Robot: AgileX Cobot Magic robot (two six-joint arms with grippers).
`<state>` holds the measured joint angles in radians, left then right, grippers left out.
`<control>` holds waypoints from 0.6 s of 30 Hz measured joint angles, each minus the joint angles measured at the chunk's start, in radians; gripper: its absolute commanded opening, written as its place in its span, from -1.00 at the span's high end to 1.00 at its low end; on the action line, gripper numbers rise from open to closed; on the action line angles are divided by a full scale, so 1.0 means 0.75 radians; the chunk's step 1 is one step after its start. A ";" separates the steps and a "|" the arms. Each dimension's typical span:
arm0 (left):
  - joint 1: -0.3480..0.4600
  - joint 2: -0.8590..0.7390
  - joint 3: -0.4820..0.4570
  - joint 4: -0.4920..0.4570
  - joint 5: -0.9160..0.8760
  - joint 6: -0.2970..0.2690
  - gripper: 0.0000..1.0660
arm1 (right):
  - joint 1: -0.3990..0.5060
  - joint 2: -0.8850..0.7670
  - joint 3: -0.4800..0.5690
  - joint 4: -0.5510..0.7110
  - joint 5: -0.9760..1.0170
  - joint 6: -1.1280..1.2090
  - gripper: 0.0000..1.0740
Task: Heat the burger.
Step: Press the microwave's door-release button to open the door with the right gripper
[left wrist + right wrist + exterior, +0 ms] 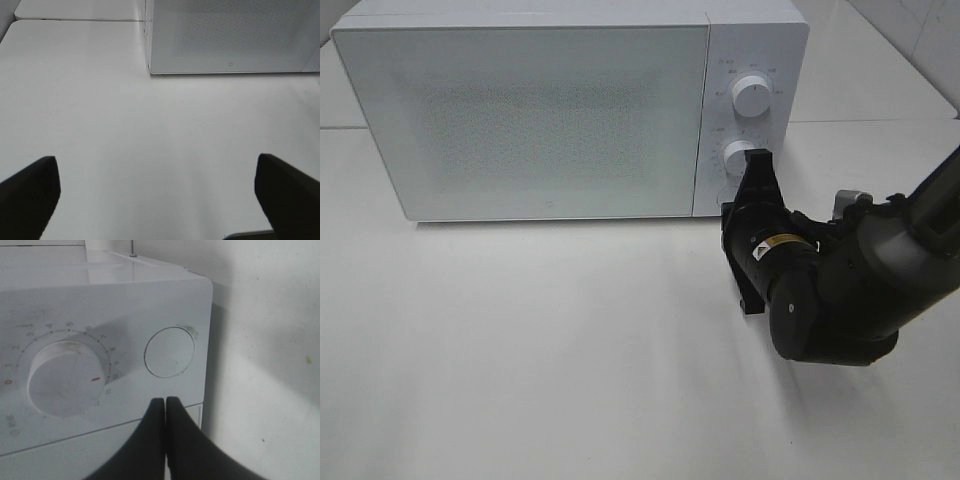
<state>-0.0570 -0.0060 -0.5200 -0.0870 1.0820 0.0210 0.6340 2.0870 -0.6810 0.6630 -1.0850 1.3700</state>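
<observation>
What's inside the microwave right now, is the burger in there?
The microwave door is shut, and its speckled panel shows nothing behind it. No burger appears in any view, so the contents are hidden.

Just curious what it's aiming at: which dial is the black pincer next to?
Find the white microwave; two round white dials sit on its right-hand panel. It's the lower dial, partly hidden by the closed right pincer, unlike the fully visible upper dial.

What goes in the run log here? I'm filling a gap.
microwave door closed | burger not in view | right gripper shut, near dial and round button | left gripper open, empty, above table
</observation>
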 measured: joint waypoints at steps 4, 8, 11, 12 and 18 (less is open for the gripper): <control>0.000 0.000 0.000 0.000 0.000 0.000 -0.83 | -0.039 0.025 -0.041 -0.011 0.033 0.008 1.00; 0.000 0.000 0.000 0.000 0.000 0.000 -0.83 | -0.075 0.047 -0.083 -0.035 0.055 0.016 1.00; 0.000 0.000 0.000 0.000 0.000 0.000 -0.83 | -0.089 0.075 -0.129 -0.068 0.064 0.019 1.00; 0.000 0.000 0.000 0.000 0.000 0.000 -0.83 | -0.089 0.075 -0.129 -0.068 0.064 0.019 1.00; 0.000 0.000 0.000 0.000 0.000 0.000 -0.83 | -0.092 0.109 -0.164 -0.064 0.069 0.019 1.00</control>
<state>-0.0570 -0.0060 -0.5200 -0.0870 1.0820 0.0210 0.5650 2.1690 -0.8040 0.6150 -1.0330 1.3840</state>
